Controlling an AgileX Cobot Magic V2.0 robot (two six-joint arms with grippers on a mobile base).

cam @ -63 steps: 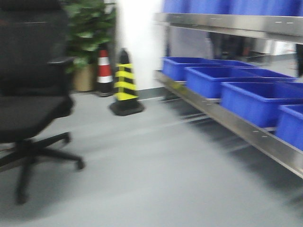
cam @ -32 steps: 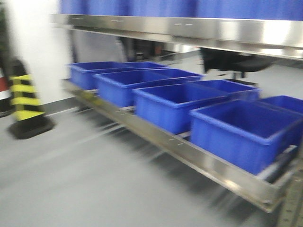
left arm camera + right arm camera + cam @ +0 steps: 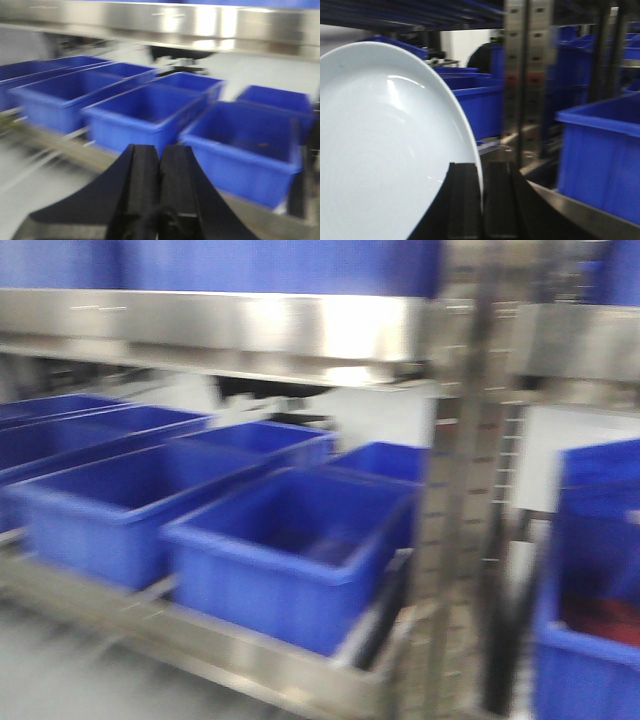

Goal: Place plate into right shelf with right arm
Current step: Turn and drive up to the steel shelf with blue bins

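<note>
- The right pincer (image 3: 481, 172) holds the plate (image 3: 385, 150) by its edge, one black finger on each side of the rim.
- The plate stands on edge in the air, its white face towards the right wrist camera, and fills the left half of that view.
- Beyond the plate's rim rises the right shelf (image 3: 527, 75), seen here as a pair of perforated steel uprights.
- Blue bins (image 3: 600, 160) sit on both sides of those uprights, the nearest one at the right of the view.
- The left pincer (image 3: 159, 160) is pressed closed, its two fingers touching with nothing between them.
- It points towards a row of the bins on a low metal ledge.
- The front view is blurred by motion.
- It shows a shiny upper ledge (image 3: 250, 330) above bins standing side by side on a lower ledge (image 3: 200, 640), with an upright (image 3: 460, 500) just to their right.
- A bin at the far right holds something reddish, too blurred to identify.
</note>
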